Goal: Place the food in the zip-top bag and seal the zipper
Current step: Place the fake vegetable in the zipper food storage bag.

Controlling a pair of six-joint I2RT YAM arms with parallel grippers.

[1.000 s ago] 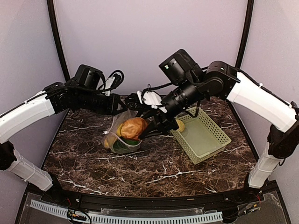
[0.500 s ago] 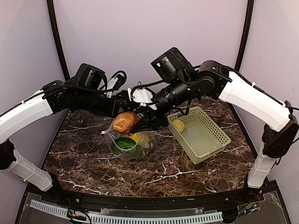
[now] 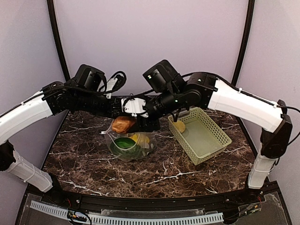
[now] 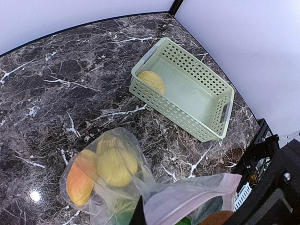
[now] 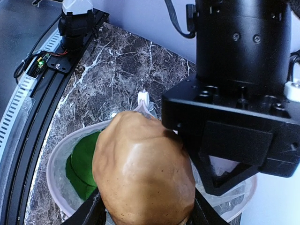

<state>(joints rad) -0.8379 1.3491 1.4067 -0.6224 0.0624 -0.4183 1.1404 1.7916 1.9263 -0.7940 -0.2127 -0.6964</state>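
**Loading stage, bag mouth held open.** The left gripper (image 5: 220, 178) is closed on the mouth edge of the clear, floppy zip-top bag (image 3: 136, 149), beside its pinkish-white zipper strip (image 4: 187, 196). It lifts that edge off the dark marble table (image 3: 79, 159), evidently to prop the mouth wide so food can drop in.

The right gripper (image 5: 143, 213) clasps the brown plastic potato (image 5: 140, 168) between its fingers. It hangs the potato directly above the opening, just beside the left gripper, presumably for release into the bag.

Inside the bag lie a green plastic pepper (image 3: 124, 143), a yellow plastic lemon (image 4: 115, 164) and an orange plastic piece (image 4: 79, 180). The bag sits near the table's middle, toward the far edge.

The light-green lattice basket (image 3: 208, 140), toward the right edge, holds a second yellow lemon (image 3: 179, 126). Filling therefore seems unfinished, and the zipper is unsealed.
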